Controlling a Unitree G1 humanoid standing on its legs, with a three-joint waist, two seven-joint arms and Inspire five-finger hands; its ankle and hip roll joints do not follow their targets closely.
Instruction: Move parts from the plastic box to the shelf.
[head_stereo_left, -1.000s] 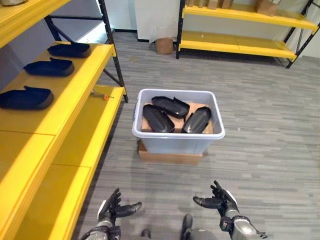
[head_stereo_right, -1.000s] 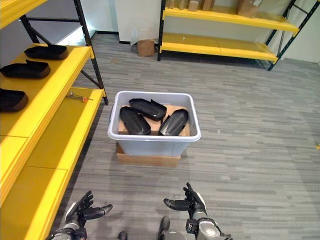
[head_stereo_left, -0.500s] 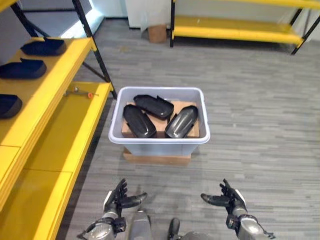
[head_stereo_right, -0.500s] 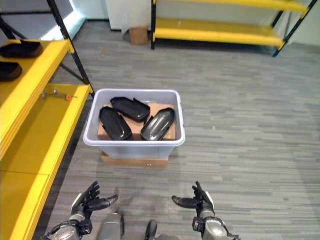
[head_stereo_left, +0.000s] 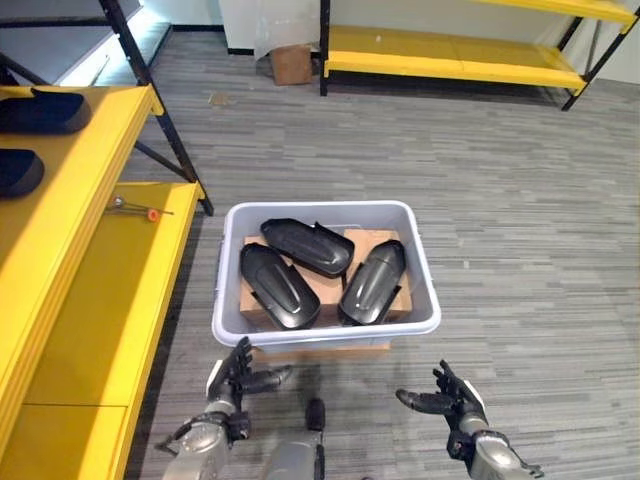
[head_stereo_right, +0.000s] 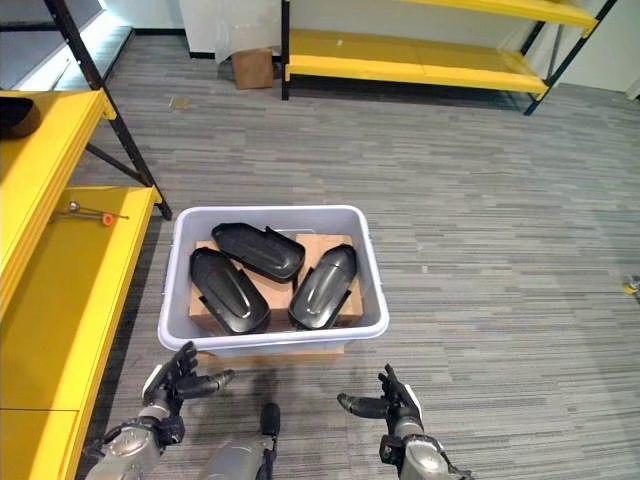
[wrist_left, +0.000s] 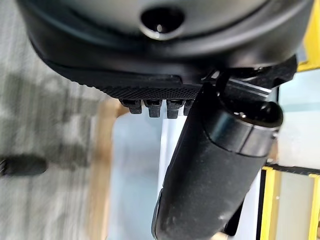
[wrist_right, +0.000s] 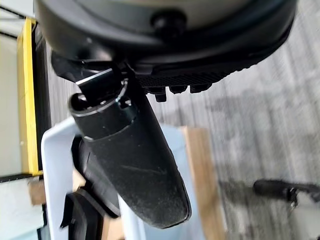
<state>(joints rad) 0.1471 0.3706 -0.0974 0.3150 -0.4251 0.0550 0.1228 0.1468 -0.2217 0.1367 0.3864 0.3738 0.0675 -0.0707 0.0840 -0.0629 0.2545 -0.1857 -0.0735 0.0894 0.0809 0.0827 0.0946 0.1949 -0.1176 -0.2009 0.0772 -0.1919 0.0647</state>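
— Where are the parts?

— Three black parts (head_stereo_left: 322, 247) lie in the pale plastic box (head_stereo_left: 325, 327) on the floor. One lies crosswise at the far side; two lie lengthwise nearer the robot, side by side, their far ends close under the crosswise one. They rest on brown cardboard (head_stereo_left: 374, 240) inside the box, and the box itself stands on a flat cardboard base (head_stereo_left: 320, 351) that shows just under its near wall.

— And the hands?

— Both hang low, on the near side of the box, holding nothing. The left hand (head_stereo_left: 234, 382) is just before the box's near left corner, fingers spread and thumb pointing inward. The right hand (head_stereo_left: 447, 402) is before the near right corner, a little further back from the box, fingers apart, thumb also pointing inward. The two hands are well apart.

— The shelf?

— The yellow shelf (head_stereo_left: 95, 165) runs along the robot's left. Two more dark parts (head_stereo_left: 42, 110) sit on its upper board at the far end. A small tool with an orange tip (head_stereo_left: 138, 209) lies on the lower board. Another yellow rack (head_stereo_left: 450, 58) stands across the grey floor (head_stereo_left: 500, 200), with a cardboard carton (head_stereo_left: 291, 63) beside it.
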